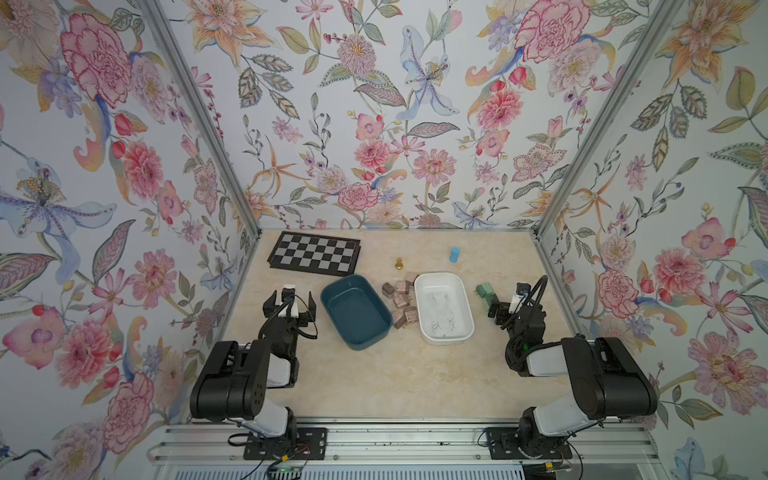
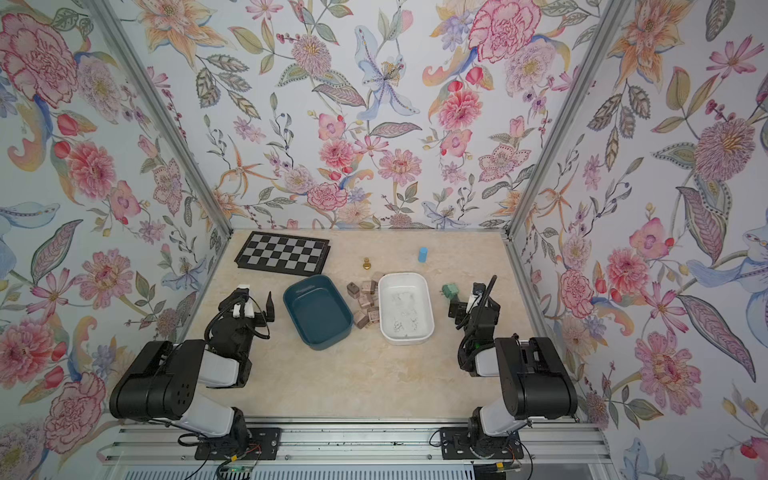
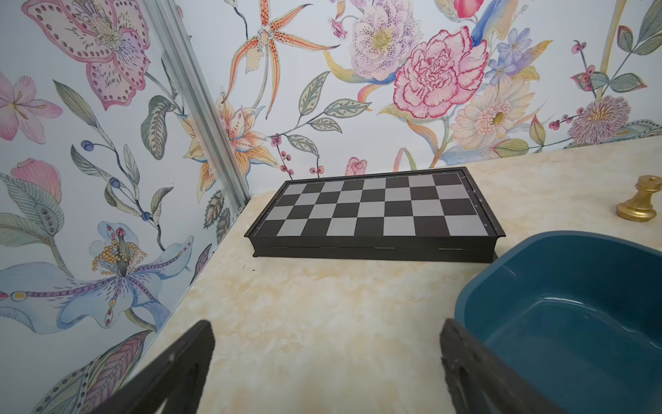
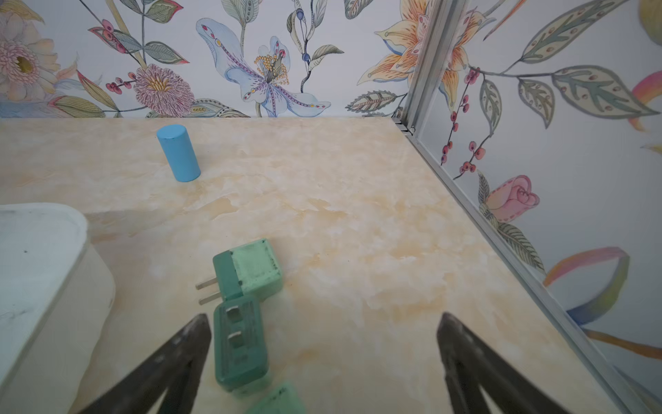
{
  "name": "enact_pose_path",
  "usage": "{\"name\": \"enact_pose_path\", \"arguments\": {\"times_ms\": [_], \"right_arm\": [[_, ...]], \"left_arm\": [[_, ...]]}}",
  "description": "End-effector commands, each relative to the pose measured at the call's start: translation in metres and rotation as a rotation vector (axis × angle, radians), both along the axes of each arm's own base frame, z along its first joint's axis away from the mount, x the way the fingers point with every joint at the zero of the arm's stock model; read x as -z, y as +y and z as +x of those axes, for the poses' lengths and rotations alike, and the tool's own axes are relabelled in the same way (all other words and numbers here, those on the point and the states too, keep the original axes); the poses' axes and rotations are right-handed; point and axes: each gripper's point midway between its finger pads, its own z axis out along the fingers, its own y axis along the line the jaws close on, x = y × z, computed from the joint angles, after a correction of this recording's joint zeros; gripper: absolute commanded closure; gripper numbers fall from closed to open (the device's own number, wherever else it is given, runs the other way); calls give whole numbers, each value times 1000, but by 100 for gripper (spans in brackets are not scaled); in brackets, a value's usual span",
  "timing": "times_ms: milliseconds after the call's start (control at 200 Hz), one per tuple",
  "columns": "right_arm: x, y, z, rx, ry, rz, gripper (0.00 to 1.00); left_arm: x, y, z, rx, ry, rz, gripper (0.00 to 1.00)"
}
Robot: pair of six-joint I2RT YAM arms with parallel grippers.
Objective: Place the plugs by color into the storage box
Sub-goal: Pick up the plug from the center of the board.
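A: Nearest us, the right gripper: spread wide, nothing in it. What lies ahead of it?

B: The green plugs, three clustered on the tabletop. The closest sits hard by one finger, not centred, with its long side running along the reach.

A: And the left gripper?

B: Also wide open and empty, beside the blue box. The pink plugs lie between that and the white box, and neither box holds a plug. I'd judge the right arm far nearer the green ones; it needs a small sideways shift.
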Motion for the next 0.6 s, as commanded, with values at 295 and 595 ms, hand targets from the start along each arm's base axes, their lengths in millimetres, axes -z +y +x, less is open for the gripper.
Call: {"name": "enact_pose_path", "arguments": {"times_ms": [295,595], "right_arm": [[-7,0,1,10,-35,3,0],[-7,0,2,4,-34,8,0]], "left_arm": [[-10,4,3,-33,-33,2,1],[-9,5,3,-35,-32,2,1]]}}
